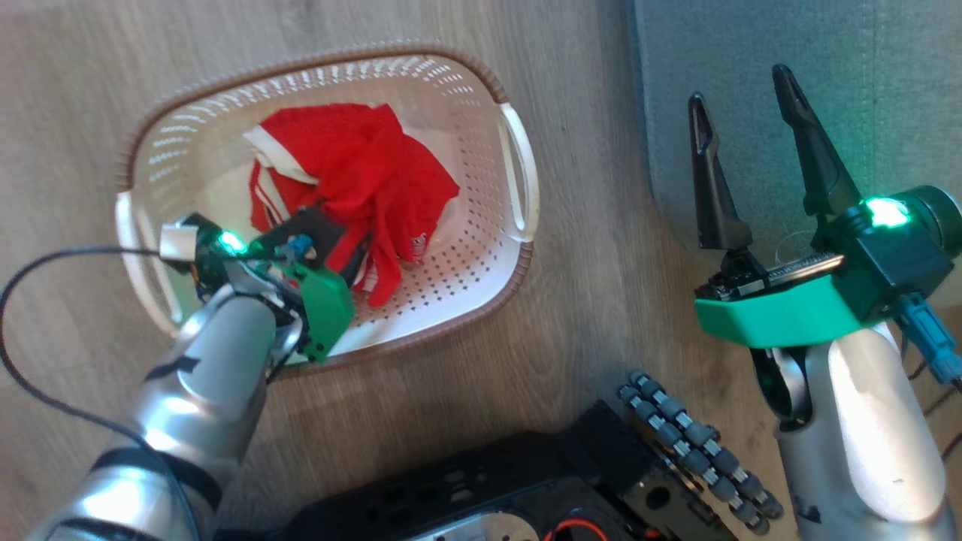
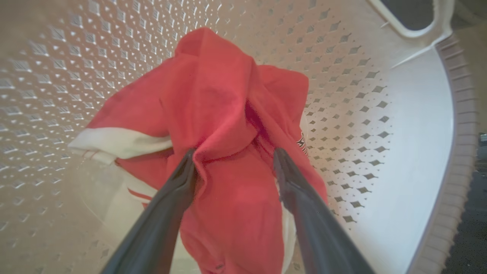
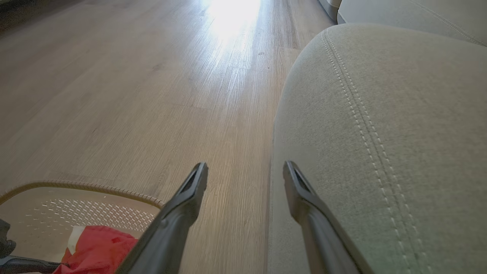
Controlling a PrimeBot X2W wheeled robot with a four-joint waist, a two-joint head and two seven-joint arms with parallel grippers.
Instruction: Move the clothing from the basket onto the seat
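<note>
Your left gripper (image 2: 232, 156) is down inside the basket (image 1: 473, 248), its fingers spread either side of a raised fold of the clothing (image 1: 361, 165). The red heap lies mid-basket, its length running from far left to near right in the head view. The basket's long axis lies crosswise, with one end toward the seat (image 1: 887, 90). Your right gripper (image 1: 740, 86) hangs spread and empty over the seat's edge.

Looks like a home living room: wood-plank floor (image 3: 152, 95), a grey upholstered seat (image 3: 380, 144), a laundry basket (image 1: 470, 252) holding red clothing (image 1: 361, 161).
</note>
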